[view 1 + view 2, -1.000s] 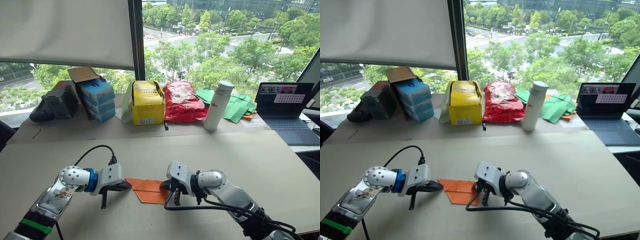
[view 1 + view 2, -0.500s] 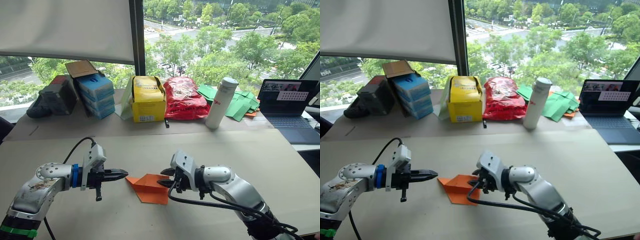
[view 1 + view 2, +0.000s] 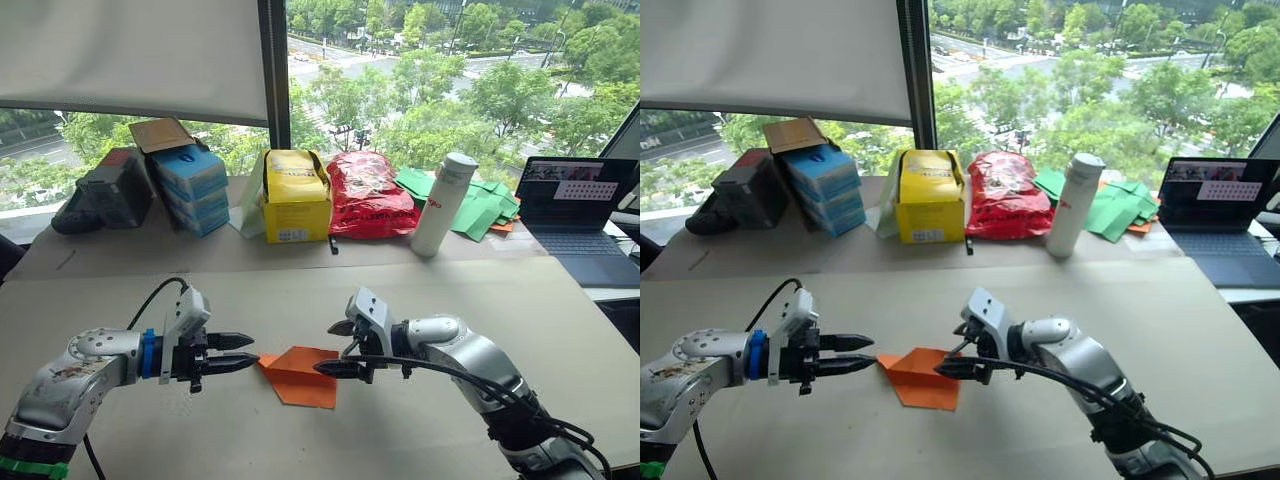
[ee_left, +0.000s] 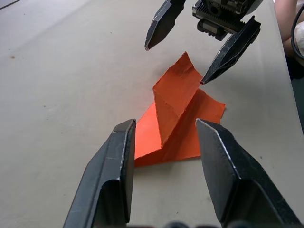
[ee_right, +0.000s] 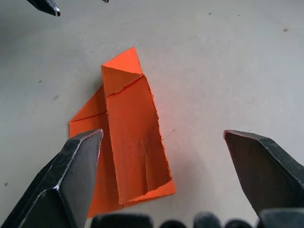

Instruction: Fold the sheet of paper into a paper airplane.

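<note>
Orange paper airplane (image 3: pixel 299 374), a creased layered wedge, one flap raised

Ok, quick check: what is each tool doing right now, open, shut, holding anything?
Left tool: open, holding nothing, just left of the orange paper.
Right tool: open, holding nothing, at the paper's right side.

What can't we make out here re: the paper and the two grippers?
- Underside layers of the orange paper: hidden by its own raised top flap, both wrist views.
- Whether the left gripper fingertips touch the paper's point: too small in the eye views.
- Part of the paper's near edge: covered by the right gripper's fingers in the right wrist view.
- Laptop screen content: too small.
</note>
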Controlling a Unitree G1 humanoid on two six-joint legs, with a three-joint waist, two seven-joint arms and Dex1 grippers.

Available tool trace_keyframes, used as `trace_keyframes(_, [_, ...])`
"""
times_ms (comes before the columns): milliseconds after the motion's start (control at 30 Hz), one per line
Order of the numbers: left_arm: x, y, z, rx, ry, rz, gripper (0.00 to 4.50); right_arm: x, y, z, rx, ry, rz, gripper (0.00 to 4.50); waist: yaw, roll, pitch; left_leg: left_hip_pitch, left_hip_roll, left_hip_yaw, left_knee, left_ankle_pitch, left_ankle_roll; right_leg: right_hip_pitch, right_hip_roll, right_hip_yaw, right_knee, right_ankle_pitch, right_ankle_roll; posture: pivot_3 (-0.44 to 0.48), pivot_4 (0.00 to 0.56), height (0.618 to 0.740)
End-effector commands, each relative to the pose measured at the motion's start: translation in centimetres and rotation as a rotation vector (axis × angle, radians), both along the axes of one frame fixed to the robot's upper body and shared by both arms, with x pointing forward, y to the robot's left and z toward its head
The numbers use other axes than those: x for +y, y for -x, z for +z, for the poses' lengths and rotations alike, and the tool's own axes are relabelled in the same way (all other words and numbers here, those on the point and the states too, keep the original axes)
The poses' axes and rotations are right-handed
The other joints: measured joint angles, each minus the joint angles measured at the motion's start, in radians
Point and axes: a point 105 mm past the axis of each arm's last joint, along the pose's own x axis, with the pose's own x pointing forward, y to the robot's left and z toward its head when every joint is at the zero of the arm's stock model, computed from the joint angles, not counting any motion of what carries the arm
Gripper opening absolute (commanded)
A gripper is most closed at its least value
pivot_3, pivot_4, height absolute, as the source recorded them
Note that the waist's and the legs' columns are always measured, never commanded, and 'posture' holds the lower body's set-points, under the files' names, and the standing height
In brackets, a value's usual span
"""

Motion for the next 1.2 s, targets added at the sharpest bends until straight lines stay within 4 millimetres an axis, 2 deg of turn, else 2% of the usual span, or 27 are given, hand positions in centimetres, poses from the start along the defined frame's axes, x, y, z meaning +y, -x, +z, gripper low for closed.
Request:
trace_keyframes(33, [0.1, 0.3, 0.6, -0.045, -0.023, -0.008, 3.55, 0.4, 0.6, 0.7, -0.018, -0.027, 0.054, 4.50, -0.001, 0.000, 0.000, 0.000, 0.000, 0.000, 0.000, 0.000, 0.000, 0.000, 0.000, 0.000, 0.000, 0.000, 0.000, 0.000, 0.150, 0.740])
trace_keyframes(133, [-0.2, 0.4, 0.9, -0.040, -0.002, -0.010, 4.45, 0.6, 0.5, 0.3, 0.005, -0.031, 0.051, 4.50, -0.001, 0.000, 0.001, 0.000, 0.000, 0.000, 0.000, 0.000, 0.000, 0.000, 0.000, 0.000, 0.000, 0.000, 0.000, 0.000, 0.150, 0.740])
trace_keyframes(167, [-0.3, 0.5, 0.8, -0.038, 0.000, -0.011, 4.45, 0.7, 0.4, 0.2, 0.009, -0.032, 0.051, 4.50, -0.001, 0.000, 0.001, 0.000, 0.000, 0.000, 0.000, 0.000, 0.000, 0.000, 0.000, 0.001, 0.000, 0.000, 0.000, 0.000, 0.150, 0.740])
trace_keyframes(200, [-0.3, 0.5, 0.8, -0.038, 0.001, -0.012, 4.50, 0.8, 0.4, 0.1, 0.016, -0.039, 0.051, 4.00, -0.001, 0.000, 0.001, 0.000, 0.000, 0.000, 0.000, 0.000, 0.000, 0.000, 0.000, 0.001, 0.001, 0.000, 0.000, 0.000, 0.150, 0.740])
trace_keyframes(233, [-0.3, 0.6, 0.7, -0.037, 0.002, -0.011, 4.50, 0.9, 0.4, 0.1, 0.020, -0.045, 0.050, 3.78, -0.002, 0.000, 0.001, 0.000, 0.000, 0.000, 0.000, 0.000, 0.000, 0.000, 0.000, 0.001, 0.001, 0.000, 0.000, 0.000, 0.150, 0.740])
trace_keyframes(400, [-0.5, 0.7, 0.5, -0.035, 0.009, -0.012, 4.50, 0.8, 0.4, -0.6, 0.026, -0.033, 0.054, 2.04, -0.002, 0.000, 0.001, 0.000, 0.000, 0.000, 0.000, 0.000, -0.001, 0.000, -0.001, 0.001, 0.001, 0.000, 0.000, 0.000, 0.150, 0.740])
trace_keyframes(600, [-0.3, -0.1, 1.3, -0.055, 0.050, 0.017, 4.50, 1.1, 1.1, 0.0, 0.011, -0.064, 0.081, 0.03, -0.001, 0.000, 0.001, 0.000, 0.000, 0.000, 0.000, 0.001, -0.001, 0.000, -0.002, 0.001, 0.001, 0.000, 0.000, 0.000, 0.150, 0.740])
trace_keyframes(733, [-0.1, -1.2, 2.4, -0.077, 0.127, 0.061, 4.50, 1.4, 1.4, 2.0, -0.156, -0.100, 0.109, 0.03, 0.000, 0.000, 0.001, 0.000, 0.000, 0.000, 0.000, 0.001, -0.001, 0.000, -0.003, 0.000, 0.001, 0.000, 0.000, 0.000, 0.150, 0.740])
trace_keyframes(800, [0.0, -2.1, 3.2, -0.084, 0.196, 0.095, 4.50, 1.4, 1.0, 2.8, -0.305, -0.079, 0.098, 0.03, 0.000, 0.000, 0.001, 0.000, 0.000, 0.000, 0.001, 0.001, -0.001, 0.000, 0.000, 0.000, 0.001, 0.000, 0.000, 0.000, 0.150, 0.740])
trace_keyframes(900, [0.2, -3.8, 4.7, -0.101, 0.295, 0.159, 4.50, 1.4, -0.4, 5.1, -0.571, -0.087, 0.018, 0.03, 0.002, 0.000, 0.001, 0.001, 0.000, 0.000, 0.001, 0.001, -0.002, 0.001, 0.002, 0.001, 0.001, 0.000, 0.000, 0.000, 0.150, 0.740])
trace_keyframes(1000, [0.7, -5.1, 6.5, -0.127, 0.401, 0.212, 4.50, 1.6, -0.8, 6.8, -0.803, -0.061, -0.002, 0.03, 0.002, -0.001, 0.001, 0.000, -0.001, 0.000, 0.002, 0.003, -0.004, 0.001, 0.004, 0.001, 0.002, 0.000, 0.000, 0.000, 0.150, 0.740])
trace_keyframes(1100, [1.3, -6.3, 8.7, -0.142, 0.531, 0.260, 4.50, 2.1, 0.2, 6.0, -0.982, -0.005, 0.044, 0.03, 0.001, -0.002, 0.001, 0.000, -0.001, 0.000, 0.002, 0.003, -0.006, 0.001, 0.005, 0.002, 0.002, 0.000, 0.000, 0.000, 0.150, 0.740])
trace_keyframes(1200, [1.2, -6.6, 9.3, -0.137, 0.561, 0.267, 4.50, 2.4, 0.7, 4.3, -1.120, 0.093, 0.105, 0.03, -0.002, -0.002, 0.001, 0.001, 0.000, 0.000, 0.002, 0.004, -0.007, 0.001, 0.006, 0.002, 0.003, 0.000, 0.000, 0.000, 0.150, 0.740])
